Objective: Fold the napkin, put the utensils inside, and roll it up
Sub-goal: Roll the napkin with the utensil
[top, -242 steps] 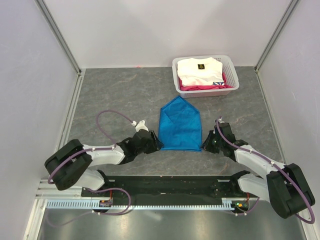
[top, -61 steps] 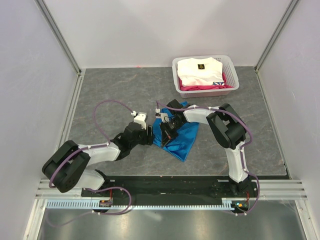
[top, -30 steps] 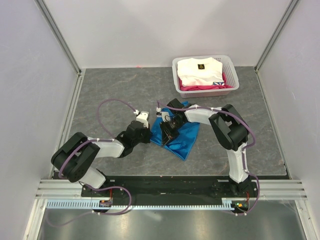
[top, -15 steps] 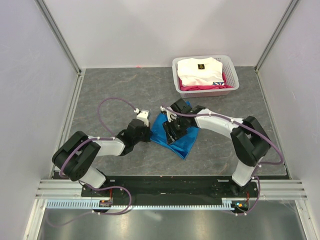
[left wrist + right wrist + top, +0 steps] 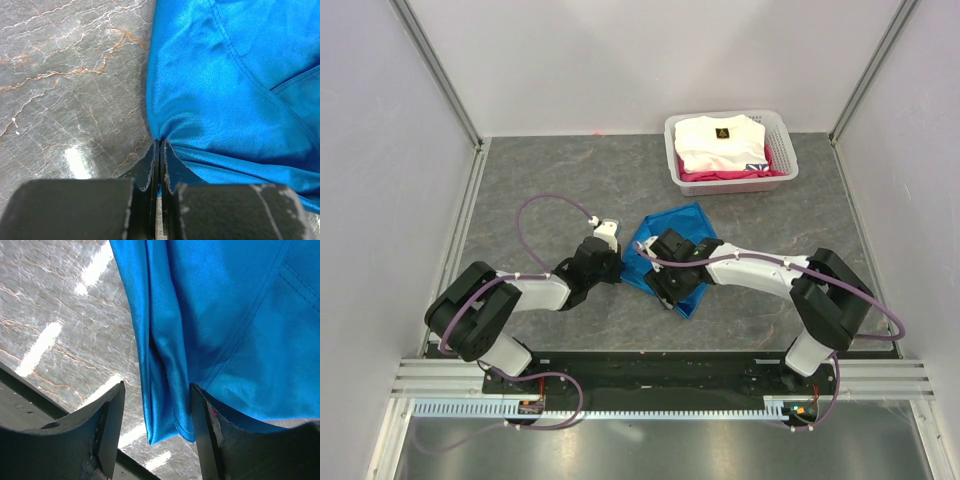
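Note:
The bright blue napkin (image 5: 675,232) lies folded and rumpled at the table's middle. My left gripper (image 5: 618,263) is shut on its left edge; in the left wrist view the jaws (image 5: 160,150) pinch the napkin (image 5: 225,75) where its cloth bunches. My right gripper (image 5: 676,295) hangs open over the napkin's near corner. In the right wrist view a folded ridge of the napkin (image 5: 165,355) runs between the spread fingers (image 5: 112,425) of the right gripper (image 5: 157,415), with neither pad pressing on it. The utensils are out of view.
A white basket (image 5: 671,140) holding folded white and pink clothes (image 5: 720,140) stands at the back right. Grey marble table (image 5: 540,180) surrounds the napkin. White walls close in both sides, and a black rail (image 5: 650,375) runs along the near edge.
My right gripper opened, let go of the napkin and moved toward the near corner, its elbow swinging right. The left gripper closed on the left edge.

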You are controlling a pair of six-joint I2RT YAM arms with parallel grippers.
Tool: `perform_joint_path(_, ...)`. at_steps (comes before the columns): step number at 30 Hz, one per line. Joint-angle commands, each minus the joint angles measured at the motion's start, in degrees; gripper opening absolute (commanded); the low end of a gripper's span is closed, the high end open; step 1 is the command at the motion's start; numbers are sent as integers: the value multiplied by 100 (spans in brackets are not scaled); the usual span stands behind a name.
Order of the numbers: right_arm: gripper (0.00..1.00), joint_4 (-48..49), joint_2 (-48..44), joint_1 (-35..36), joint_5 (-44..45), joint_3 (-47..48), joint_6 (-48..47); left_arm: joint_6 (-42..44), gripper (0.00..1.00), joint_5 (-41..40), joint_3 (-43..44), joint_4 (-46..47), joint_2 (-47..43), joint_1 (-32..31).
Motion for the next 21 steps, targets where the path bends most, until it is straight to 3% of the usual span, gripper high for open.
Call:
perform_joint_path(1, 62, 182, -237, 115, 427, -90, 69, -7, 2, -11, 57, -372, 137, 34)
perform_joint_path(14, 39, 94, 80, 309, 664, -310, 280, -25, 2, -2, 66, -565, 67, 43)
perform_joint_path(17, 27, 68, 185, 309, 576, -284, 298, -16, 2, 16, 31, -618, -12, 43)
perform_joint_path(21, 15, 42, 317, 309, -168, -240, 210, 1, 2, -19, 13, -741, -126, 52)
